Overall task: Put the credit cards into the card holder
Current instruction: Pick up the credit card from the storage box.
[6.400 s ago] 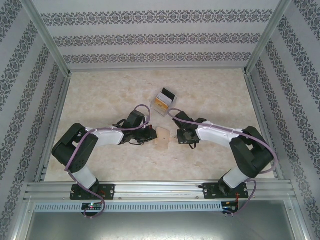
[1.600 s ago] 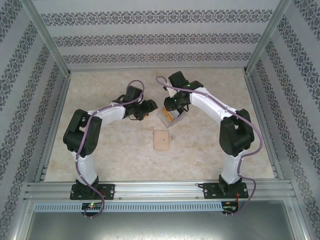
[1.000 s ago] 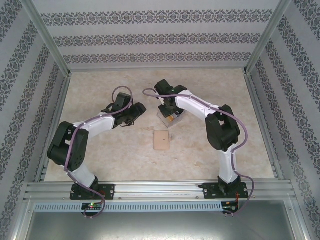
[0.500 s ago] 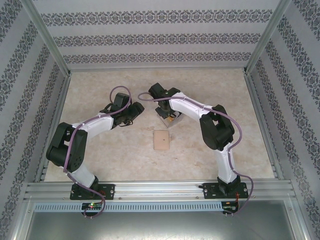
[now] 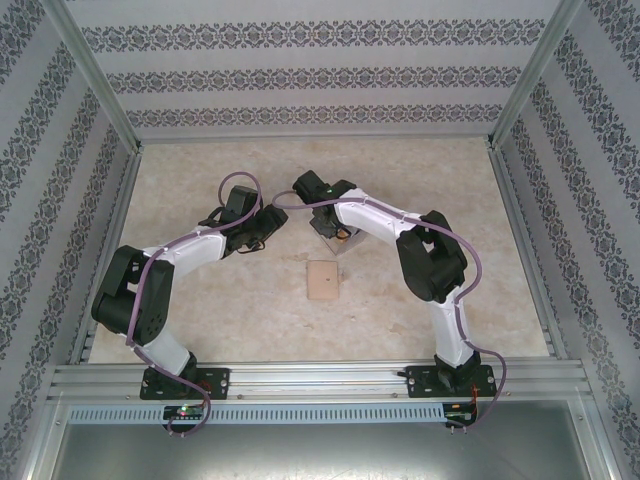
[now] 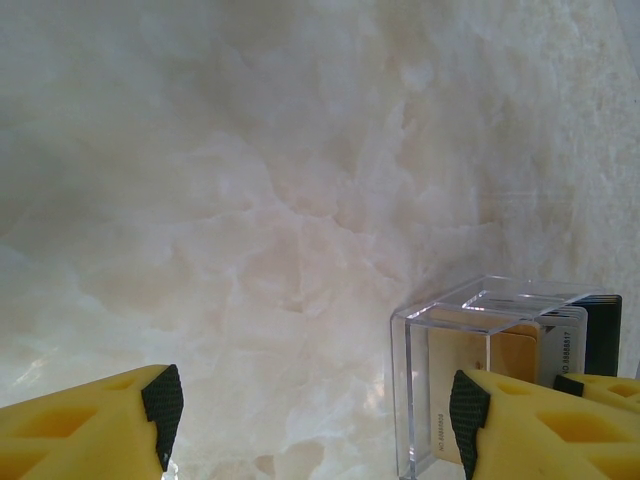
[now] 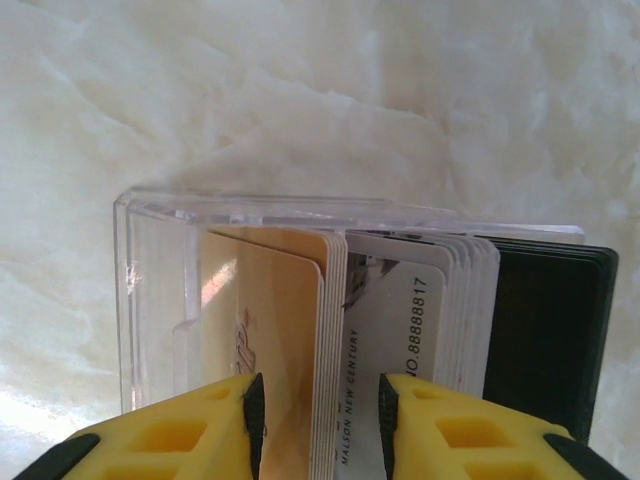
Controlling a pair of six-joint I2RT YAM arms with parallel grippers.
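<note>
Right gripper (image 7: 318, 410) jaws, partly closed, straddle upright credit cards (image 7: 335, 330) in the clear box (image 7: 150, 300) for extraction, grip unconfirmed; left gripper (image 6: 315, 410) jaws stand open beside that box

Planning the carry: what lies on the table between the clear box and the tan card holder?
Nothing: in the top view, the table between the clear box and the card holder is bare.

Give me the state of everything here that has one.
card holder: closed, lying flat, nothing gripping it.
clear box: upright, open-topped, holding cards.
credit cards: standing on edge inside the clear box.
left gripper: open, empty, beside the clear box.
right gripper: jaws astride some cards; grip unclear.
</note>
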